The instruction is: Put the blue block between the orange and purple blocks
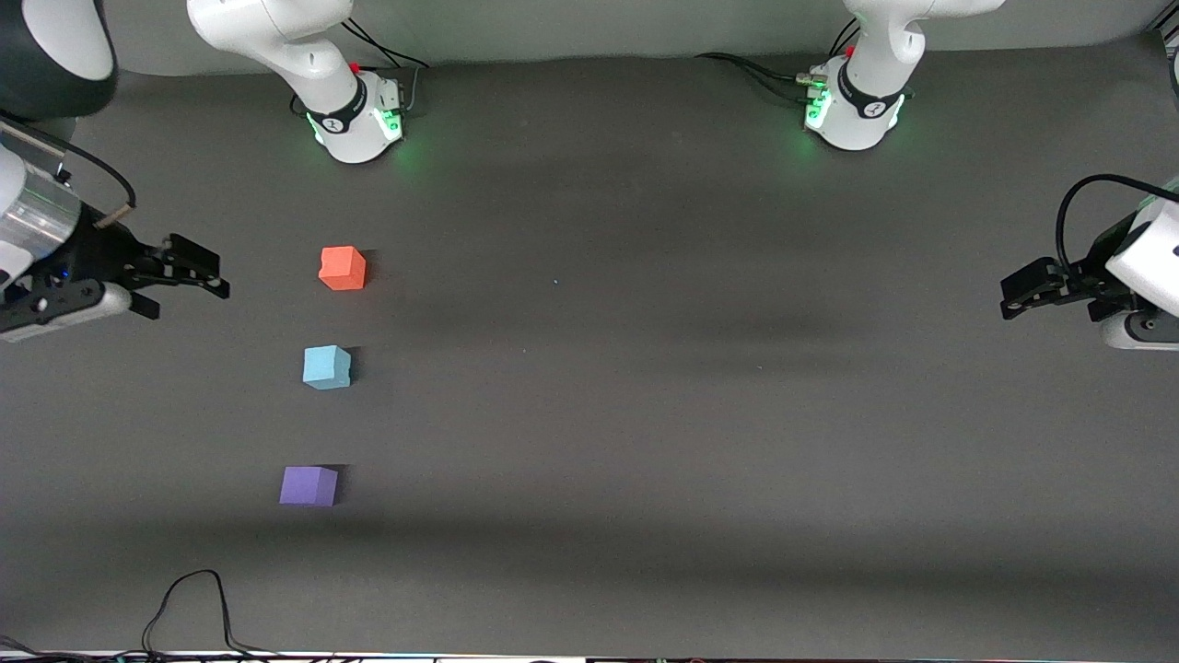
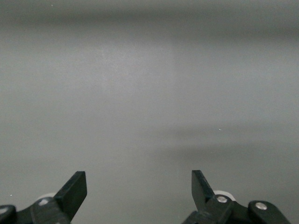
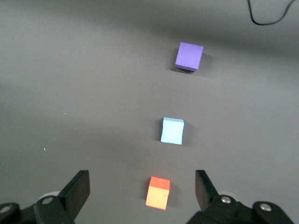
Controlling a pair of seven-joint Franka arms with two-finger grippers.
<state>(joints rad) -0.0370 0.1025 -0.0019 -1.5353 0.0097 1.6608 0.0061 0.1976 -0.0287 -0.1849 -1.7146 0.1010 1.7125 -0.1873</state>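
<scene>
Three small cubes lie in a row on the dark table toward the right arm's end. The orange block (image 1: 343, 268) is farthest from the front camera, the blue block (image 1: 327, 367) is in the middle, and the purple block (image 1: 309, 485) is nearest. The blue block sits apart from both. My right gripper (image 1: 189, 293) is open and empty, in the air beside the orange block at the table's end. Its wrist view shows the orange block (image 3: 158, 192), the blue block (image 3: 172, 130) and the purple block (image 3: 189, 56), with the gripper (image 3: 141, 179) open. My left gripper (image 1: 1055, 299) waits open and empty at the left arm's end, and its wrist view (image 2: 138, 178) shows only bare table.
The two arm bases (image 1: 359, 120) (image 1: 852, 110) stand at the table's edge farthest from the front camera. A black cable (image 1: 193, 599) loops on the table near the front edge, nearer the camera than the purple block; it also shows in the right wrist view (image 3: 266, 16).
</scene>
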